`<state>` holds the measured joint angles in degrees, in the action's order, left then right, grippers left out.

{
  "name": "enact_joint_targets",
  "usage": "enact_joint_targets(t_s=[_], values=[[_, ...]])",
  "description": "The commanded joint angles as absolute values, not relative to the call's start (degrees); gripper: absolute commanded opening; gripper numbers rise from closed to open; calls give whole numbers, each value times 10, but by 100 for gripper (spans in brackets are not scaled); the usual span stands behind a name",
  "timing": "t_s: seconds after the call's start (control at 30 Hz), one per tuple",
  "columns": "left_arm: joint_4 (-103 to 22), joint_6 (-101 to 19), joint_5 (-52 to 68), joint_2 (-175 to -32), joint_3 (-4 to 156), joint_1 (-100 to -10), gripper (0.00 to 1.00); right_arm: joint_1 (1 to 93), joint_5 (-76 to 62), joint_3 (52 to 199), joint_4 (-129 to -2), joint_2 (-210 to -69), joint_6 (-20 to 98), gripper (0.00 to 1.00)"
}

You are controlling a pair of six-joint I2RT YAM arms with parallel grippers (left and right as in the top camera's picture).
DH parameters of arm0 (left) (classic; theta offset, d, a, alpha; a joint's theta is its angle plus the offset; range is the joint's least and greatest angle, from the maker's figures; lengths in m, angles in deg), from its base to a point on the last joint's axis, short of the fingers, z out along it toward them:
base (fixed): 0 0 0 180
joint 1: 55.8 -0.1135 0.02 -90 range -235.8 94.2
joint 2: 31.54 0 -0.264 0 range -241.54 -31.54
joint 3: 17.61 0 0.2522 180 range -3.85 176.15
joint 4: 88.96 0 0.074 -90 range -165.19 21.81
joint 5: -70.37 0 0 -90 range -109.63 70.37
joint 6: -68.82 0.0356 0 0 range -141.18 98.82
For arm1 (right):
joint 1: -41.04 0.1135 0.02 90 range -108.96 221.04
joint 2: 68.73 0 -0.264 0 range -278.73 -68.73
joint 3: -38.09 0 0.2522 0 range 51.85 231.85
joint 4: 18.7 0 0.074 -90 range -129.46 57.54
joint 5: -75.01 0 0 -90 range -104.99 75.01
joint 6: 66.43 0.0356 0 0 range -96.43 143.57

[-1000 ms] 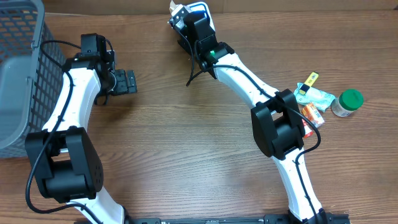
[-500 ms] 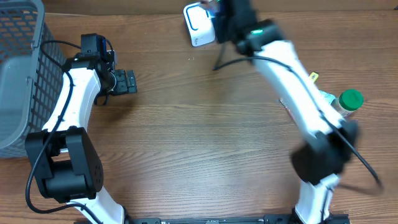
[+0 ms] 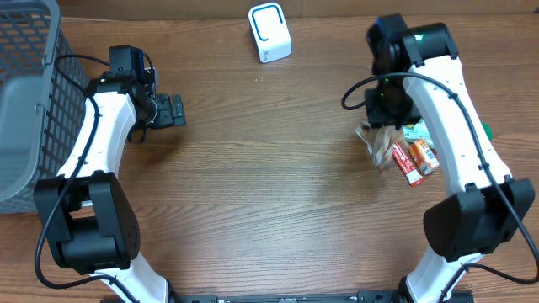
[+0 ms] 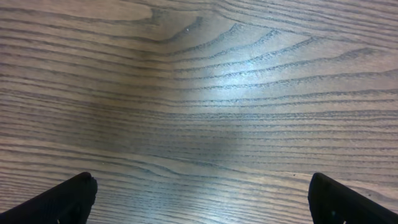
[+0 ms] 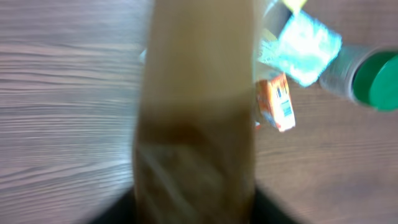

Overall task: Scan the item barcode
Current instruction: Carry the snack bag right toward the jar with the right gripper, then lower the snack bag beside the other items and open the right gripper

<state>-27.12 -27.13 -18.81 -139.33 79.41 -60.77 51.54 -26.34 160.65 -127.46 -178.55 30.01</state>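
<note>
A white barcode scanner [image 3: 269, 32] stands at the back of the table. My right gripper [image 3: 381, 126] hangs at the right, high over a group of items. A tan-brown packet [image 5: 196, 112] stands between its fingers [image 5: 112, 211], filling the gap; the blur hides whether they press it. From above, the packet [image 3: 375, 141] sits just left of a red stick pack [image 3: 407, 164]. My left gripper [image 3: 175, 110] is far off at the left, open over bare wood, its jaws [image 4: 202, 199] wide apart with nothing between them.
Beside the packet lie an orange box [image 5: 277, 102], a teal pouch [image 5: 301, 46] and a green-lidded jar [image 5: 373, 71]. A grey wire basket [image 3: 25, 101] stands at the left edge. My right arm's white links run down the right side.
My right arm has swung from the scanner at the back to the item group at the right, bringing the brown packet with it. The left arm has stayed still.
</note>
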Motion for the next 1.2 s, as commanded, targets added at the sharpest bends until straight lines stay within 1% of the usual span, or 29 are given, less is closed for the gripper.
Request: enact_joint_targets(t_s=[0.0,0.2,0.73,1.17], values=[[-272,-265,-185,-1398,805,-607,100,494,-262,1582,-1267,-1781,315,100],[-272,-265,-185,-1398,805,-607,100,486,-263,1572,-1246,-1781,315,100],[-272,-265,-185,-1398,805,-607,100,486,-263,1572,-1104,-1781,315,100],[-272,-265,-185,-1398,805,-607,100,486,-263,1572,-1088,-1781,315,100]])
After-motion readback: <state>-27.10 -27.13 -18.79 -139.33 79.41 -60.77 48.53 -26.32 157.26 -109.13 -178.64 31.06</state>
